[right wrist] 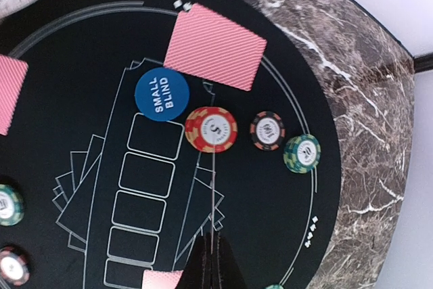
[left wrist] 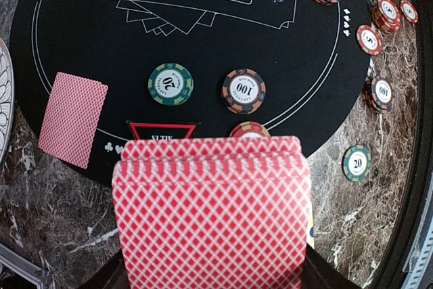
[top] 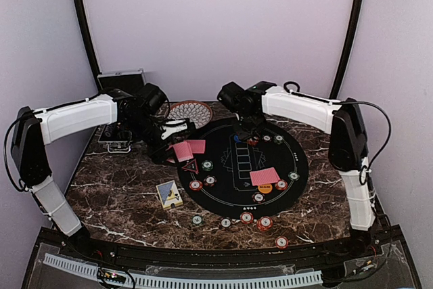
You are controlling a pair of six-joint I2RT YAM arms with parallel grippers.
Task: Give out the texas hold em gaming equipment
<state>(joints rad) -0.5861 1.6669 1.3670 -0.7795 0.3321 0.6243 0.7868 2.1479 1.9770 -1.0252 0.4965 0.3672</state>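
Dealing looks like the step in hand. Left gripper point(top: 174, 145) is pressed together on the deck point(left wrist: 210, 214) of red-backed cards, which hangs fanned just above the left edge of the mat point(left wrist: 81, 38), partly covering the red triangle marker point(left wrist: 162, 129). Right gripper point(right wrist: 214, 262) has its fingers closed flat together above the mat's far half. A thin pink line rising from the tips reads as a single card point(right wrist: 215, 187) seen edge-on, though that is a judgement. Beneath it on the mat lie the blue button point(right wrist: 161, 95), a red chip point(right wrist: 211, 129) and a dealt card point(right wrist: 215, 45) at the mat's rim.

To do this well, the right arm should turn its card flat and bring it low over bare felt inside the mat's rim before letting go. It should stay clear of the chip and button, so the card neither leans on them nor skids off the mat. The left arm's job is steadiness. The fan is loose, so the pinch must stay firm and level or the deck may spill onto the mat.
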